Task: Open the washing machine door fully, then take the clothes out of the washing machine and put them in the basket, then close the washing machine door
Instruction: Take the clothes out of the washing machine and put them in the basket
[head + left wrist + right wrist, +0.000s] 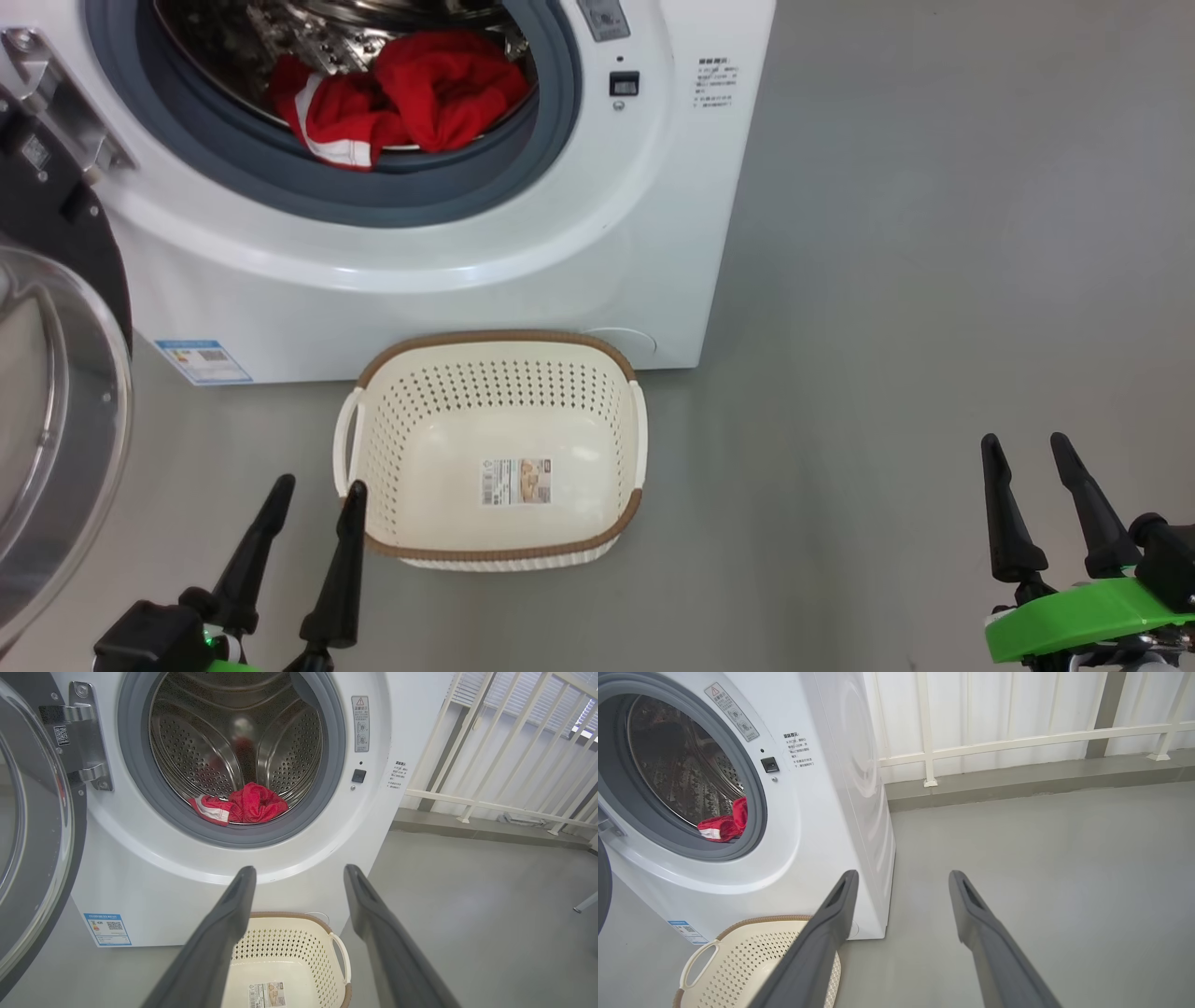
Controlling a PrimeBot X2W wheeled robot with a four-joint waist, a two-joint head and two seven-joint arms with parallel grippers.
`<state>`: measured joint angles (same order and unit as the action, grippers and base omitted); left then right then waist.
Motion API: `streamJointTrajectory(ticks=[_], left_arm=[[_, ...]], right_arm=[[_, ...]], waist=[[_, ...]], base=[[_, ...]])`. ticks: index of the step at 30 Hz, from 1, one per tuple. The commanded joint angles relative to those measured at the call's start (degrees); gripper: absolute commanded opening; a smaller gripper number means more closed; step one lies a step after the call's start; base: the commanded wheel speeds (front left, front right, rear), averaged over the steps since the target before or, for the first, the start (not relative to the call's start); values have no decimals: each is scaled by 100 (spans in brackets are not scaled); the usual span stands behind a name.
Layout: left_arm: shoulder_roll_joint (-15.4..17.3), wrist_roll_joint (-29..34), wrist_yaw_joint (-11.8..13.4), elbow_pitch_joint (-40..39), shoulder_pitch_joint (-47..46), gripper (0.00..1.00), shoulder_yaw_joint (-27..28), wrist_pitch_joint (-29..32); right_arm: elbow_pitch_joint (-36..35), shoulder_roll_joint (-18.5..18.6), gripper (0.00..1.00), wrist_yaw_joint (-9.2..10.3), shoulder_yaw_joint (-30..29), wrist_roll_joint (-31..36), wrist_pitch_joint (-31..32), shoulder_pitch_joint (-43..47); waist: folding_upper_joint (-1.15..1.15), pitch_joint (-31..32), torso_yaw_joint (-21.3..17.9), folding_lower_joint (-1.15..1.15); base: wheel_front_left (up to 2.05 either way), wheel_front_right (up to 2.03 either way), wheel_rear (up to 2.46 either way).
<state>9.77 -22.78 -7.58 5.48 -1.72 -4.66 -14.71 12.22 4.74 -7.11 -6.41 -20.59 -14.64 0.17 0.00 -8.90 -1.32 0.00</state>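
Left gripper [319,485]: both fingers spread wide, nothing between them. It sits just beside the near left corner of the basket [495,336]. In the head view its inner fingertip overlaps the brown rim there; contact cannot be confirmed.

Right gripper [1025,441]: fingers likewise spread wide and empty, well apart from the basket on its right side, over the bare grey floor [887,280].

Basket: upright on the floor, no garment inside, paper label [515,481] visible on its bottom. Both white side handles are visible.

Washing machine [448,299]: directly behind the basket, the basket's far rim close against its front panel. A blue sticker [203,361] sits low on that panel, to the left of the basket's far left corner.

Washing machine door [56,401]: swung open, hanging well to the left of the basket, glass bowl facing outward.

Clothes [439,89]: red fabric with a white striped edge, bunched at the front of the steel drum [201,751], above and behind the basket, one part lying over the grey rubber ring [373,201].
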Motion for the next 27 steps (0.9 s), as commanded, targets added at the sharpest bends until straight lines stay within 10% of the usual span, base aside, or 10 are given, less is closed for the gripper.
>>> streamJointTrajectory(ticks=[1,27], left_arm=[[129,-34,9,-138,-241,100,177,-29],[66,126,9,-38,-287,100,220,-29]], right_arm=[[-150,61,100,-37,146,-4,-36,-105],[-158,62,100,-37,177,-5,-36,-177]], waist=[[0,-2,2,0],[0,-162,82,0]], base=[[168,-172,4],[74,-76,1]])
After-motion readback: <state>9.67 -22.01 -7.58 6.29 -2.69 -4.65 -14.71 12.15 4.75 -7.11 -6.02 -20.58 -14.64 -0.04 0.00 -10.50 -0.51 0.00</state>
